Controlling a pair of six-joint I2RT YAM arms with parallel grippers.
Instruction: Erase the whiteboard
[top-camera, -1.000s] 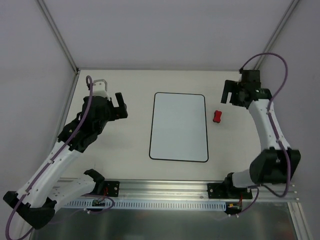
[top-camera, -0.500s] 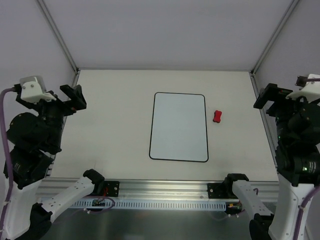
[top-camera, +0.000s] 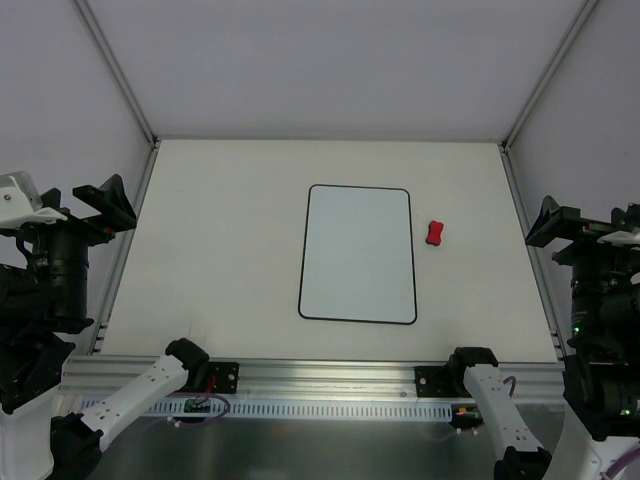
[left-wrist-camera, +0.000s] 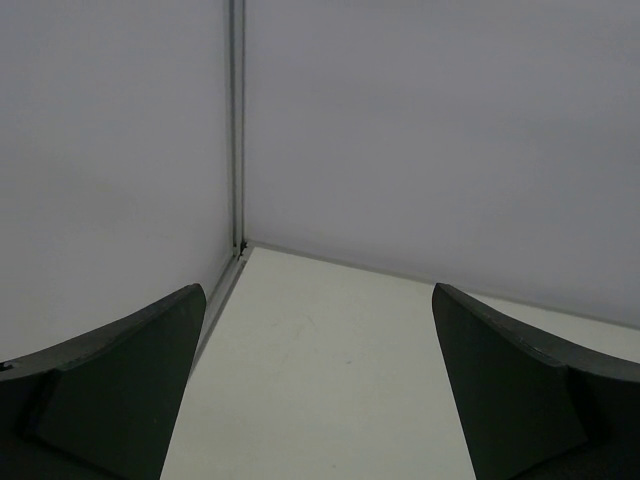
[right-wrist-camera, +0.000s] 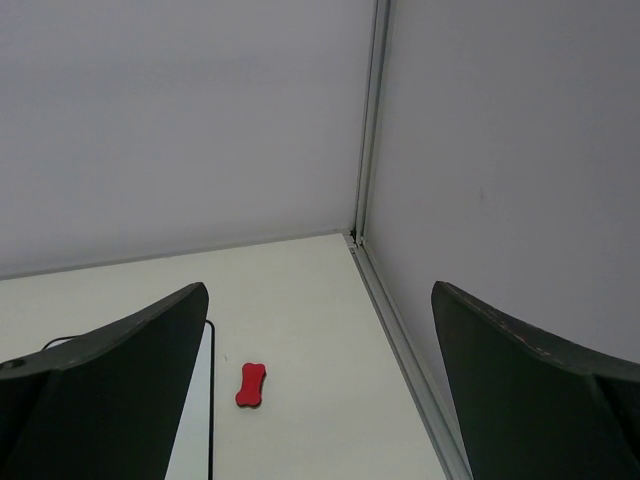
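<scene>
The whiteboard (top-camera: 358, 254) lies flat in the middle of the table, white with a thin black rim, and its surface looks blank. A small red bone-shaped eraser (top-camera: 435, 232) rests on the table just right of the board's upper half. My left gripper (top-camera: 108, 205) is raised at the far left edge, well away from the board, open and empty. My right gripper (top-camera: 553, 228) is raised at the far right edge, open and empty. In the right wrist view the eraser (right-wrist-camera: 251, 385) lies far ahead between the open right gripper (right-wrist-camera: 318, 292), beside the whiteboard (right-wrist-camera: 195, 440). The left gripper (left-wrist-camera: 315, 300) frames bare table only.
Pale enclosure walls with aluminium corner posts (top-camera: 118, 70) stand round the cream table (top-camera: 230, 200). A metal rail (top-camera: 330, 385) with the arm bases runs along the near edge. The left wrist view faces the back left corner post (left-wrist-camera: 238, 130).
Both arms have pulled back from beside the whiteboard to the outer left and right edges and risen toward the camera. Both grippers stayed open. Board and eraser have not moved.
</scene>
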